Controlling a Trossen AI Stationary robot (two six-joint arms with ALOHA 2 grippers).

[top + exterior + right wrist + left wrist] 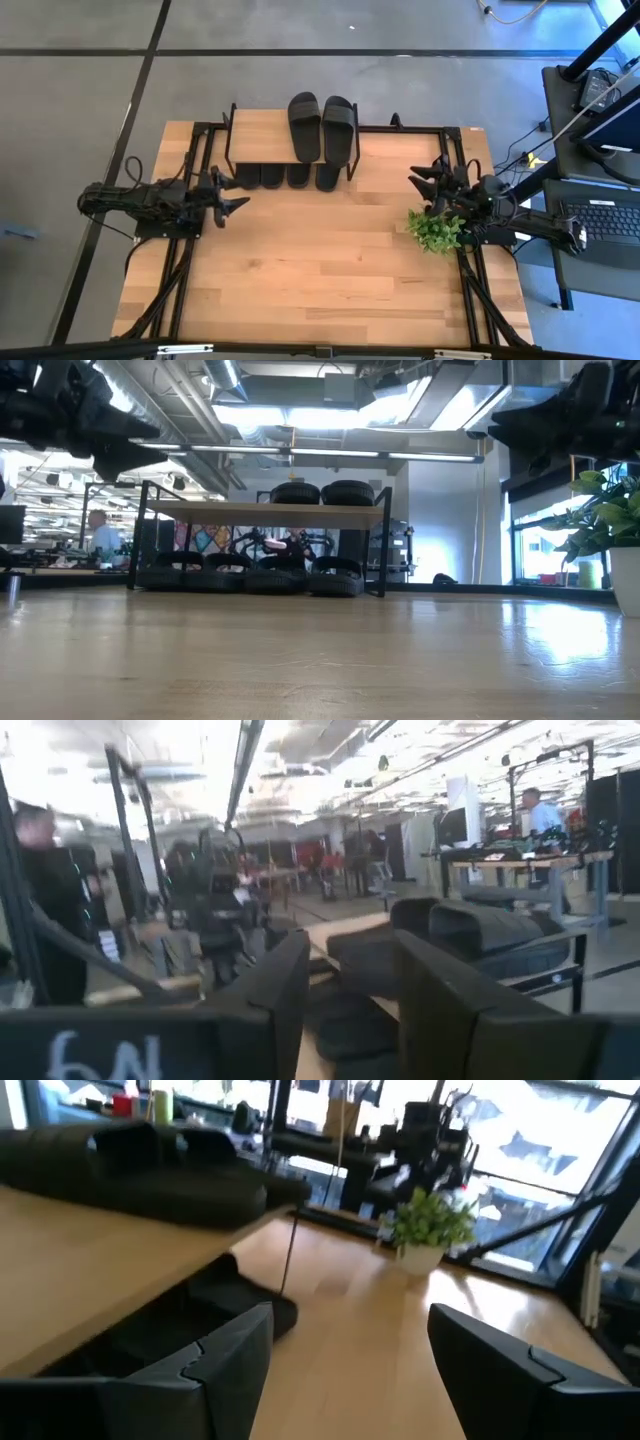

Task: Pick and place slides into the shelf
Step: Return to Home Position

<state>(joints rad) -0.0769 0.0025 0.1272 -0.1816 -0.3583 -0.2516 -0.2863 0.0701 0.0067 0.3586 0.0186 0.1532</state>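
The shelf point(262, 135) stands at the table's far edge. Two black slides point(322, 127) lie side by side on the right half of its plank top point(262, 510). Several more slides point(285, 176) rest on the lower tier, their ends sticking out at the front point(240, 576). My left gripper point(238, 195) hovers open just off the shelf's left front corner, empty; in its wrist view point(350, 1370) the plank point(100, 1255) and top slides point(130, 1170) are close by. My right gripper point(422, 182) is open and empty to the right of the shelf, raised above the table point(350, 1000).
A small potted plant point(435, 232) point(612, 530) stands on the table's right side, right by my right arm. Bare wooden tabletop point(320, 260) stretches in front of the shelf. Black frame rails point(180, 290) run along both table sides. People show in the room behind.
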